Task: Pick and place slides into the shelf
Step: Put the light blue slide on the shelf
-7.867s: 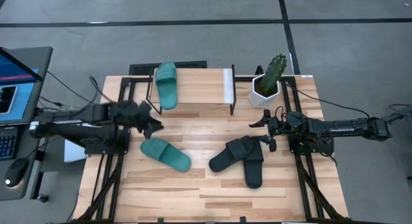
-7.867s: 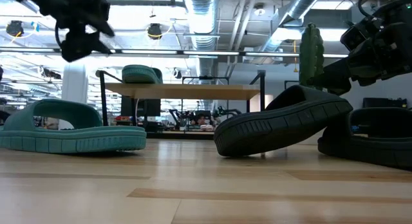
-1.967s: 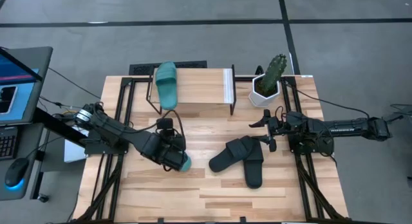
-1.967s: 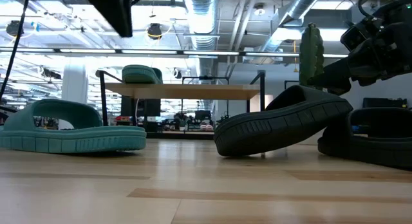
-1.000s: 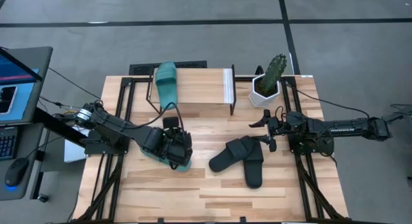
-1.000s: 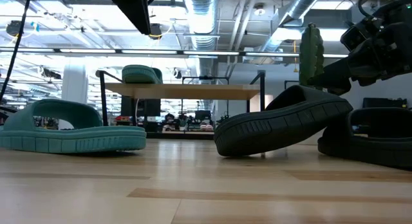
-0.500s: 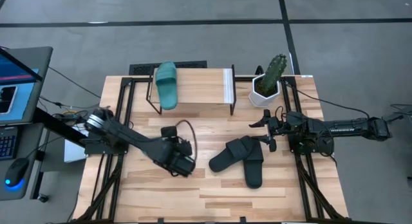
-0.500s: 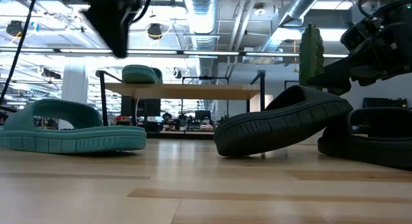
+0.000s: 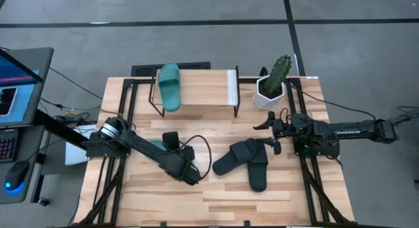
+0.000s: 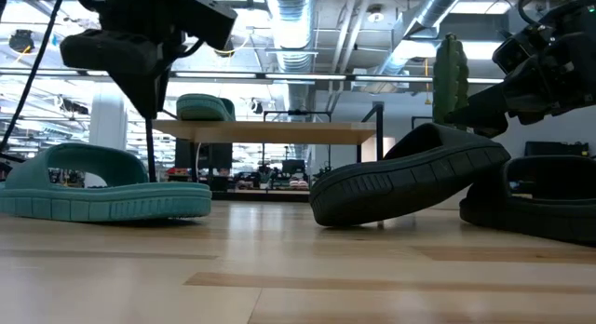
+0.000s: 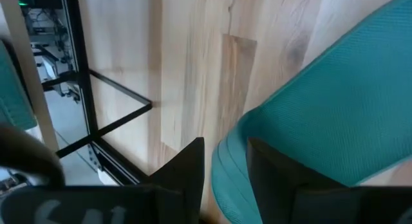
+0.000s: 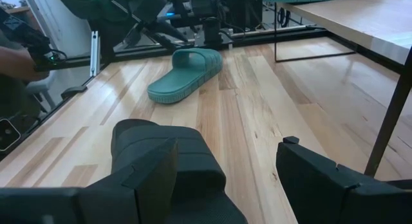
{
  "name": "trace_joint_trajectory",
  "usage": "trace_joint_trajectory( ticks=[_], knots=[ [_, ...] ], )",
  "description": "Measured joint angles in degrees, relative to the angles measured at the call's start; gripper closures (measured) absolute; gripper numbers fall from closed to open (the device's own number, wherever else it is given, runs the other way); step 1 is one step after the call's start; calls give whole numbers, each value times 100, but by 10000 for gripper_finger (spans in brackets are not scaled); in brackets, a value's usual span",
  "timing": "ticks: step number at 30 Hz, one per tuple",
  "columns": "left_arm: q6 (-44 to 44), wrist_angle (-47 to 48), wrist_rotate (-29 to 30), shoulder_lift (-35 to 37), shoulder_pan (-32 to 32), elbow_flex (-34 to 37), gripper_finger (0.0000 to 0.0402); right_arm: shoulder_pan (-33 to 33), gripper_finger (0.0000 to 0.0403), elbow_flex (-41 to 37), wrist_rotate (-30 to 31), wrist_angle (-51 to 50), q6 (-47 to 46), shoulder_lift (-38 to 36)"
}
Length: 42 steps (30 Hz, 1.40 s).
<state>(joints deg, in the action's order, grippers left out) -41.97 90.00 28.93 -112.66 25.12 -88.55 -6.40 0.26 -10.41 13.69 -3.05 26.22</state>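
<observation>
One teal slide (image 9: 169, 87) lies on the shelf (image 9: 203, 87). The other teal slide (image 10: 102, 189) rests sole-down on the table, mostly hidden under my left arm in the high view. My left gripper (image 11: 224, 143) is open and slants down over this slide's near-right end. Its two fingers stand on either side of the slide's edge (image 11: 228, 169). In the low view it (image 10: 140, 91) hangs above the slide. Two black slides (image 9: 239, 157) (image 9: 257, 175) lie mid-right, one tilted onto the other. My right gripper (image 9: 268, 133) waits open beside them.
A cactus in a white pot (image 9: 272, 87) stands at the table's far right, beside the shelf. A laptop (image 9: 13, 84) sits off the table's left side. Bare wood lies along the near edge.
My left gripper has come down toward the teal slide on the table, shifting toward the near and right edges. It has tipped from a flatter pose to point steeply downward. Its finger gap has narrowed. No slide has moved.
</observation>
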Motion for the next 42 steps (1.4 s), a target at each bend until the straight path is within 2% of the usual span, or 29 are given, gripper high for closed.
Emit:
trace_joint_trajectory(
  ticks=[10, 16, 26, 34, 42],
  knots=[
    [17, -2, -431, 2, -7, 136, 297, -1, 154, 1, 0, 0, -1, 0],
    [-432, 1, -763, 3, -52, 393, 297, -1, 154, 1, 0, 0, 0, 1],
    [-1092, 2, -758, 4, -194, 450, 297, -2, 154, 1, 2, 0, -1, 0],
    [-1236, -157, -949, 4, -187, 450, 297, 0, 154, 1, 0, 0, 0, 0],
    [-1329, -310, -1452, 9, -185, 862, 297, 0, 154, 0, 0, 0, 0, 0]
  ],
)
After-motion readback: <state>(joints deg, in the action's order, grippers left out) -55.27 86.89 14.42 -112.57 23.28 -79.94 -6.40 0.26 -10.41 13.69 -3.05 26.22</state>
